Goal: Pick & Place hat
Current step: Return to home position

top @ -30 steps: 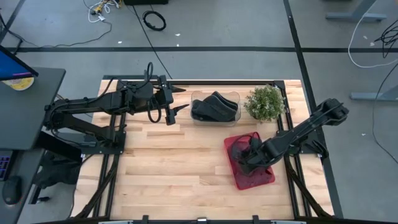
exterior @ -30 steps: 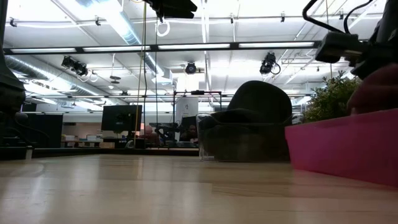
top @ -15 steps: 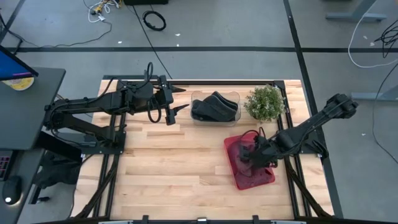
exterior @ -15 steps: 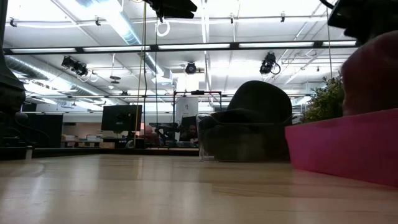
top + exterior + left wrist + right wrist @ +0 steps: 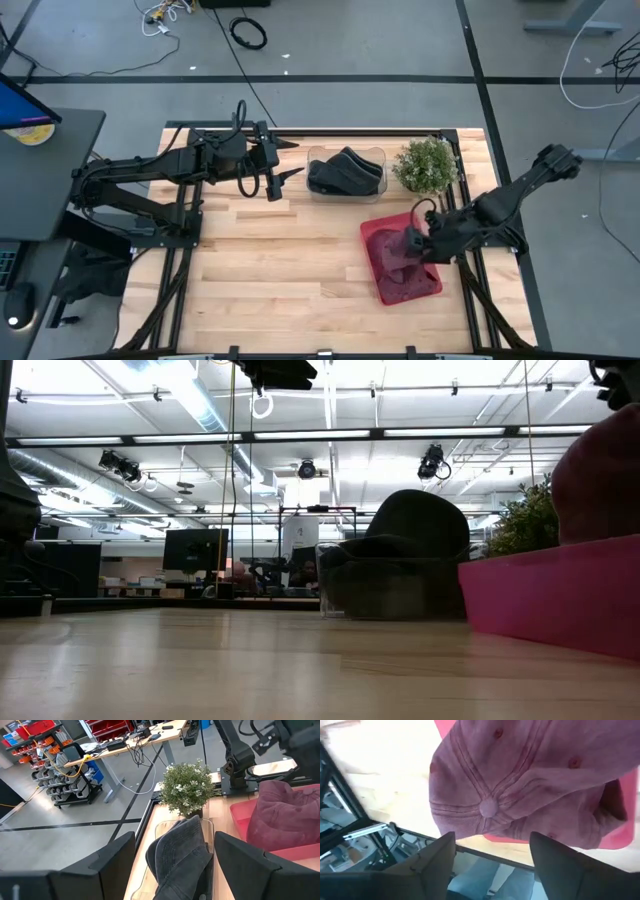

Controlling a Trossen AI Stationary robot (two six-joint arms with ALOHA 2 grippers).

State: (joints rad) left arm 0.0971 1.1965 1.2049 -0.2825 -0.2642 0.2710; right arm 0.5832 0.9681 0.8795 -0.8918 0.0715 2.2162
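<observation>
A maroon hat [image 5: 520,780] lies crown up in the red tray [image 5: 385,290] at the table's right side, and its dome shows above the tray wall in the low view [image 5: 600,475]. My right gripper [image 5: 409,240] hangs open just above the hat [image 5: 398,262], fingers slanting down, nothing between them [image 5: 492,855]. A dark hat [image 5: 343,170] sits in a clear container [image 5: 390,590] at the far middle. My left gripper [image 5: 290,160] waits open, raised left of that container, pointing toward the dark hat [image 5: 182,852].
A small potted plant [image 5: 427,163] stands at the far right, beside the clear container and behind the red tray. The table's near and left parts are bare wood [image 5: 270,270]. Black frame rails [image 5: 470,290] run along the table's right edge.
My right gripper has risen out of the red tray and drawn back toward the table's right edge, coming away from the maroon hat. The hat stays in the tray; its crown stands higher above the tray wall than a second ago.
</observation>
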